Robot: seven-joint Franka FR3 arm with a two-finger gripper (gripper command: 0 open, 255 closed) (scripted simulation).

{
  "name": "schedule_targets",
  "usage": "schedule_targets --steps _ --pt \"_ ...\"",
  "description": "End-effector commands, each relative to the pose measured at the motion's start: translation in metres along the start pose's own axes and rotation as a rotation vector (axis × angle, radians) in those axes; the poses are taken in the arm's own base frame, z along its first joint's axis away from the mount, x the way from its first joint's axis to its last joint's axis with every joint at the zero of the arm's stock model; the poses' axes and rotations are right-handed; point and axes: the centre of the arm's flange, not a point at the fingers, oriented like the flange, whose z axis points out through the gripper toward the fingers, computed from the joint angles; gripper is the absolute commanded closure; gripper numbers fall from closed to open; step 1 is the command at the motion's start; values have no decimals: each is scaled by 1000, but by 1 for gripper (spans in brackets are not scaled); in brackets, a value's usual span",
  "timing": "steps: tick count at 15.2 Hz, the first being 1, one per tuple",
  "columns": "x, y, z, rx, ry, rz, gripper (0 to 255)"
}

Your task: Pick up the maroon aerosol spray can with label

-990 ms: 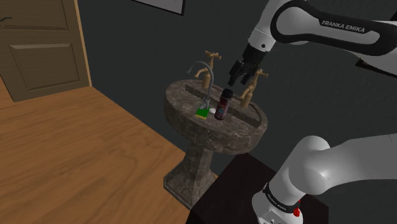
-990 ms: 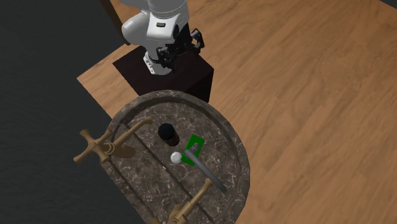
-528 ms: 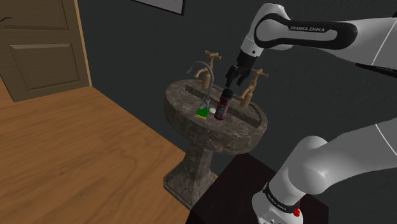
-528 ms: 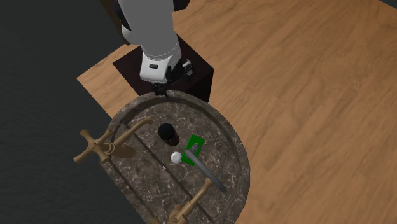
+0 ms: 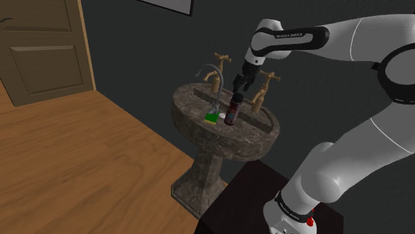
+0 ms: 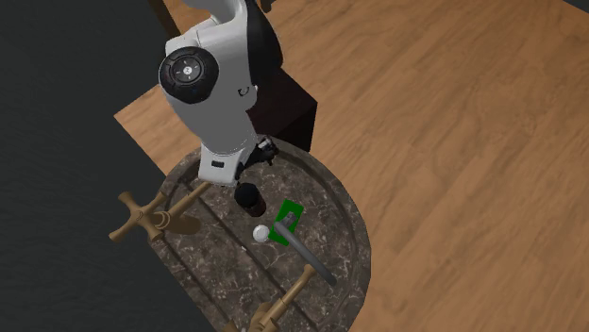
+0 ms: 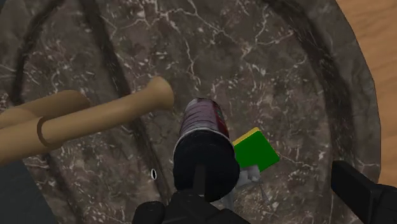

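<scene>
Movement of the arm over the last second brings the tool point(image 5: 241, 82) from over the dark stand to just above the spray can point(image 5: 232, 110), which stands upright in the stone sink point(image 5: 189, 114) beside a green block point(image 7: 256, 149). The tool's fingers stand wide apart and hold nothing, so I judge the descent comes next.

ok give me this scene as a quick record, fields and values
target: maroon spray can, black cap, upright in the basin
gripper: gripper open, just above the can, pointing down at it
grasp: not yet made, fingers stand apart with nothing clasped
support: marbled stone pedestal sink
beside the can: green block, small white ball
fixtures: brown cross-handle taps, grey spout
floor: wood planks
</scene>
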Motion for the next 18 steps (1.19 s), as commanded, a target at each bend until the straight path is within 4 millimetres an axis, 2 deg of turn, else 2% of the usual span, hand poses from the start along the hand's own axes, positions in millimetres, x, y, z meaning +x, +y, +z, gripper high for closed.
schedule_targets --steps 1,4,11,13,14,18 --pt "16 19 12 -5 -11 -7 0" --pt "37 45 31 -10 -26 -16 0" --pt "35 46 67 -10 -26 -16 0" --pt "35 46 70 -10 -26 -16 0" --pt "35 46 69 -10 -26 -16 255" --pt "35 46 69 -10 -26 -16 255"
